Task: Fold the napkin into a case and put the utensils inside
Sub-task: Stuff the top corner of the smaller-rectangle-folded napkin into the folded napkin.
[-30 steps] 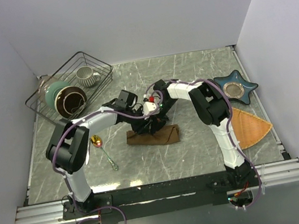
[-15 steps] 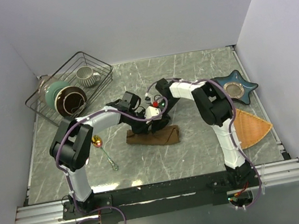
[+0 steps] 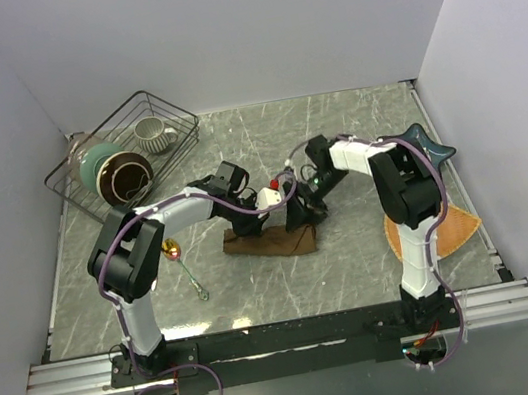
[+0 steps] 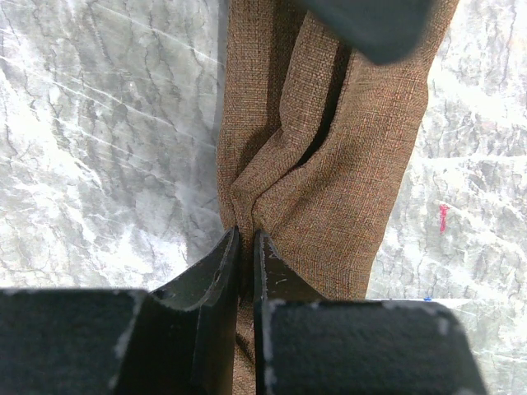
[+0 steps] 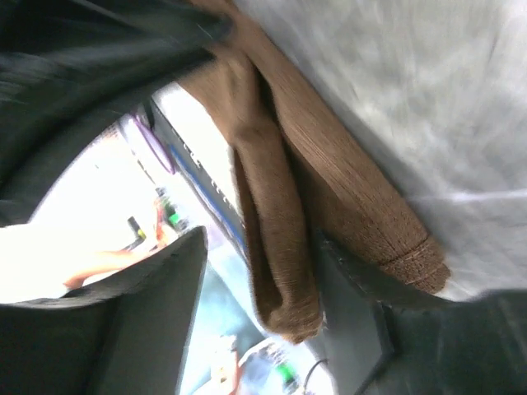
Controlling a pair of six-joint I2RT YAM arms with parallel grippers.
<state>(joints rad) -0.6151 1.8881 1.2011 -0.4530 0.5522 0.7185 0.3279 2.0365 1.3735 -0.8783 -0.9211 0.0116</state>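
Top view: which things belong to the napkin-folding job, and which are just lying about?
Job: dark-brown folded cloth napkin.
Lying about: gold-bowled silver metal spoon; black wire basket; grey ceramic mug; blue star-shaped dish; orange-tan woven fan mat.

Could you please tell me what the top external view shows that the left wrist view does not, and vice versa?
Only the top external view shows the wire basket, the spoon and the fan-shaped mat. Only the left wrist view shows the left gripper shut on a raised fold of the napkin. Both show the brown napkin lying on the marble table.
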